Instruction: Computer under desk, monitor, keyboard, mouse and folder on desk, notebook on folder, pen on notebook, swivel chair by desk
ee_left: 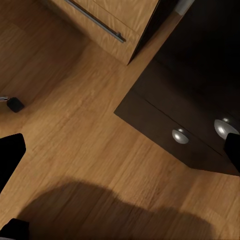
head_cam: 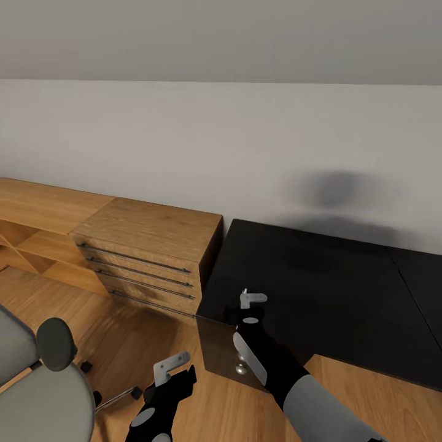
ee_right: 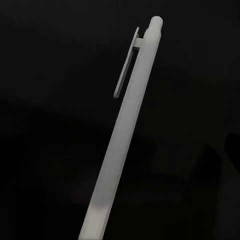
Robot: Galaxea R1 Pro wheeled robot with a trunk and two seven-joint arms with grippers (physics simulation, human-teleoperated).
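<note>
The white pen shows close up against the glossy black desk, clip side out. My right gripper hangs over the desk's near left corner, open over the pen. The grey swivel chair with a black armrest stands on the floor at the lower left. My left gripper is low over the wooden floor between chair and desk; it is open and holds nothing, one finger showing at each side of the frame.
A light wooden drawer chest stands against the wall left of the desk, with a narrow gap between them. Under the desk corner is a dark drawer unit with round silver knobs. A chair caster rests on the wood floor.
</note>
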